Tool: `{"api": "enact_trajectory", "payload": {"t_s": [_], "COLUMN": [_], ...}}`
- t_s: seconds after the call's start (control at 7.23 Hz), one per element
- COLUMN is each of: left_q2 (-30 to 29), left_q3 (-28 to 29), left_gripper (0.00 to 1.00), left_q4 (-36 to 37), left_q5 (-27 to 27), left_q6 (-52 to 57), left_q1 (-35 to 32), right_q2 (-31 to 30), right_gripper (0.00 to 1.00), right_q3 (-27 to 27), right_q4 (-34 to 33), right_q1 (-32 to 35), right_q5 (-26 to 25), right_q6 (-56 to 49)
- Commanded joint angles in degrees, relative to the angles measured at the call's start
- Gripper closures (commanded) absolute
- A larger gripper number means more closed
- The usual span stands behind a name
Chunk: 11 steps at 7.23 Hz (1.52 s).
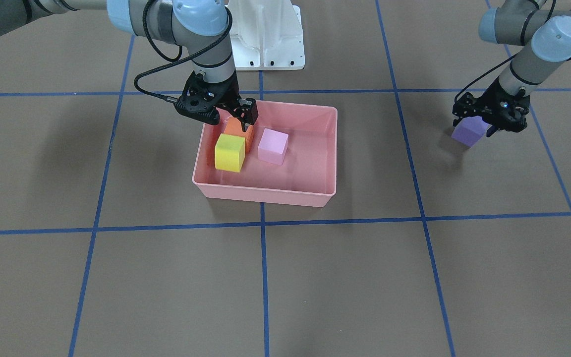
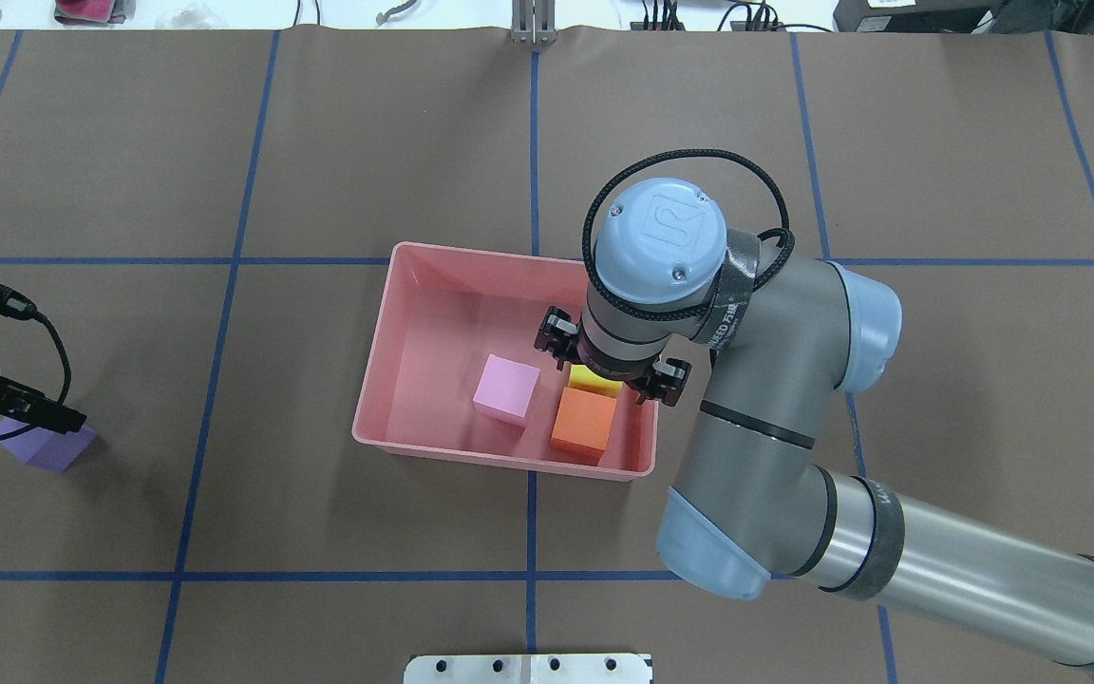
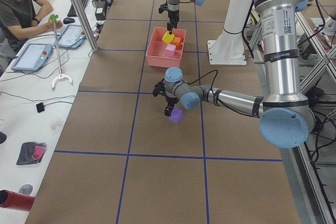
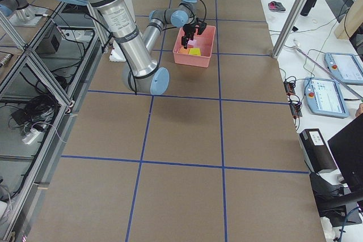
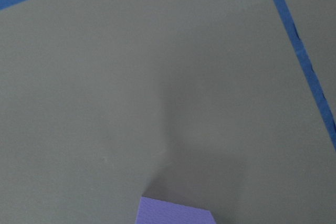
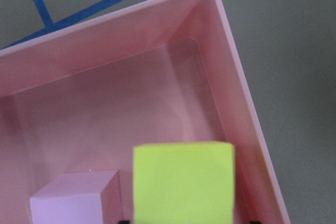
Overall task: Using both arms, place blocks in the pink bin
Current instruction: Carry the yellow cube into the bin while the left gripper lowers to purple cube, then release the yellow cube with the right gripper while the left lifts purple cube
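- Pink bin [image 1: 315,148] sits mid-frame in the front-facing view, on the brown tabletop [image 1: 166,277] with its blue tape grid.
- Three cubes are inside the bin, all in its left half in that view: yellow block [image 1: 229,152] toward the near left, orange block [image 1: 244,134] just behind it and touching or nearly so, light pink block [image 1: 272,146] to the right, a small gap off.
- Right pincer [image 1: 238,119] hangs over the bin's upper-left corner in the front view, directly above the orange and yellow blocks. Its fingers stand apart in the overhead view, one on each side of the yellow block; the wrist camera shows that block close under the lens. I cannot tell whether the pads touch it.
- Overhead view: the right gripper covers most of the yellow block; only a strip shows.
- Purple block [image 1: 471,131] is outside the bin, well apart, at the right of the front view.
- Left pincer [image 1: 484,124] is above the purple block, wide open, not clamped on it. The block looks tilted, with a shadow beneath; it is on the tabletop.
- Left wrist view: only a purple corner at the bottom edge.
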Motion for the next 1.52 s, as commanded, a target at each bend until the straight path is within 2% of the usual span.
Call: {"api": "enact_trajectory", "payload": {"t_s": [0.0,0.28,0.41,0.55,0.69,0.83,0.97,1.11,1.24,1.38], "left_q2": [0.1,0.27,0.36,0.36,0.36,0.28,-0.16,-1.04,-5.48,-11.7], "left_q3": [0.33,0.59,0.77,0.77,0.77,0.68,-0.45,-2.11,-4.39,-7.72], "left_gripper": [0.04,0.05,0.12,0.35,0.66,0.93,1.0,1.0,1.0,1.0], "left_q4": [0.07,0.16,0.07,0.16,0.16,0.24,0.42,1.03,5.04,13.17], "left_q5": [1.39,1.56,1.48,1.56,1.56,1.48,0.61,-1.93,-3.78,-3.88], "left_q6": [0.08,0.08,-0.18,-0.18,-0.09,-0.01,-0.18,-0.79,-3.06,-7.26], "left_q1": [0.63,1.34,1.52,1.6,1.61,1.52,1.52,1.52,1.52,1.52], "right_q2": [-0.77,-2.61,-6.19,-9.53,-11.4,-12.46,-13.86,-16.14,-18.42,-20.53], "right_gripper": [0.0,0.0,0.0,0.0,0.0,0.0,0.0,0.0,0.0,0.0], "right_q3": [2.36,3.16,5.16,6.92,7.55,7.73,7.82,8.87,9.22,9.23], "right_q4": [-0.35,-0.53,-0.53,-0.53,-0.53,-0.53,-0.44,-0.44,-0.18,0.0], "right_q1": [2.12,9.56,13.09,16.17,17.42,17.69,18.13,18.48,19.79,21.02], "right_q5": [0.93,5.74,8.38,9.54,9.64,9.64,9.64,9.64,9.64,9.64], "right_q6": [-0.48,-5.98,-10.37,-15.28,-17.59,-18.57,-20.06,-23.91,-27.77,-31.9]}}
